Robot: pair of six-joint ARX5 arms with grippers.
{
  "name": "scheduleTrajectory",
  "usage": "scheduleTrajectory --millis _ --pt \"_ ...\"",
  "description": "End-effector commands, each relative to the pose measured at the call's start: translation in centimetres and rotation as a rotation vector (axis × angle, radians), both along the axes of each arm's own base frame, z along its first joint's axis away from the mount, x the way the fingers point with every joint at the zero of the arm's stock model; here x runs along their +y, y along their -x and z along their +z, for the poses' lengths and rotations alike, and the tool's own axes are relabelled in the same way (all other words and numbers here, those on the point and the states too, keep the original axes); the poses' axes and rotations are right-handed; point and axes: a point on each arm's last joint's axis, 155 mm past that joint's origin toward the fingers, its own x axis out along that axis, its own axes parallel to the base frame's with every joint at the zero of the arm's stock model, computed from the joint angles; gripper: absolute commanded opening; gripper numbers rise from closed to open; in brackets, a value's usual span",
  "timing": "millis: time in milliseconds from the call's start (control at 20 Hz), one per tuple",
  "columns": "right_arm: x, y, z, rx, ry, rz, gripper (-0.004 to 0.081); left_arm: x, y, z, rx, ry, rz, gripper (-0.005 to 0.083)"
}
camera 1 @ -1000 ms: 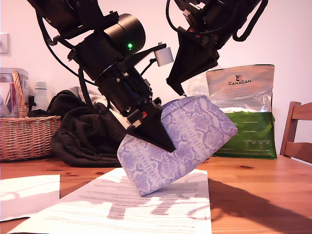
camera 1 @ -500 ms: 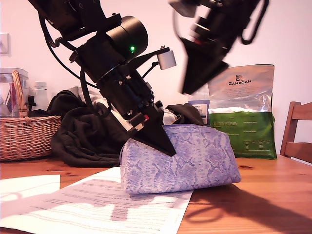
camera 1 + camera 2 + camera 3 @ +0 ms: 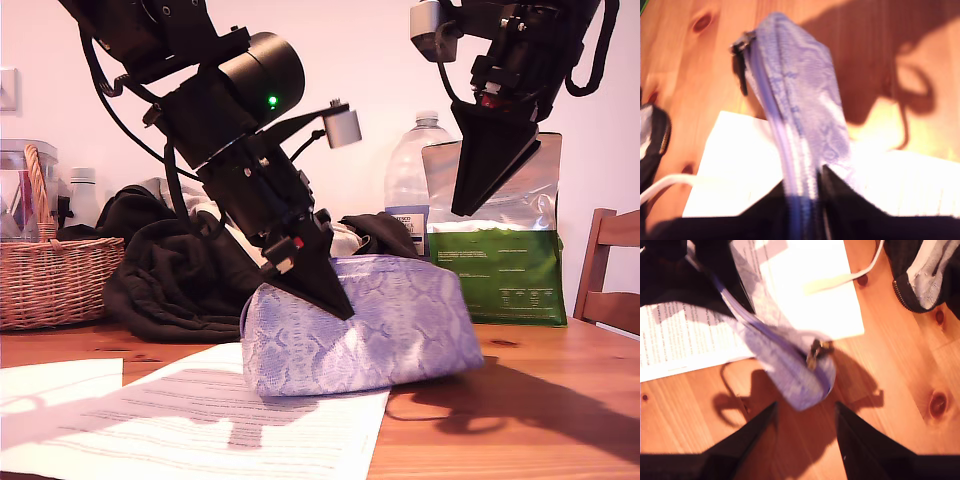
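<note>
one pouch lowered, my first gripper jaws clamping it, my second gripper jaws spread, withdrawn

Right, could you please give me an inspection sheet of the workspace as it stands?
Surface: wooden table, knotted, sunlit, with arm shadows.
Job's things: lilac snakeskin pouch lying partly on printed sheets, zip pull at its free end.
Clutter: wicker basket, dark garment, water bottle and green bag at the back.
Pincers: my first pincer shut on the pouch's zip edge; my second pincer open, hanging above the pouch's other end.
Cables: black cables looped along the arms; white cord on the sheets.
Surroundings: pale wall; wooden chair at the exterior view's right.
</note>
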Motion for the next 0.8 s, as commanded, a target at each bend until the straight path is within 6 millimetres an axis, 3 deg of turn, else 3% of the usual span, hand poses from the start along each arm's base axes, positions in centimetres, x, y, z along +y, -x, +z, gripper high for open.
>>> scheduleTrajectory --millis 0,350,650,750 --pt "0.3 -0.2 0.6 -0.011 -0.022 0.004 0.0315 0.2 0.0 1.2 -0.028 0.006 0.011 -0.0020" --pt "1.0 -0.8 1.1 -0.033 -0.061 0.001 0.0315 1.4 -0.9 6.0 -0.162 0.011 0.043 -0.0019" --pt "2.7 -1.5 1.9 -0.100 -0.087 0.057 0.0323 3.0 0.1 6.3 -0.220 -0.094 -0.055 -0.0019" --pt "2.9 -1.4 1.9 -0.102 -0.090 0.073 0.0350 3.0 0.4 7.2 -0.241 -0.083 -0.080 -0.0019"
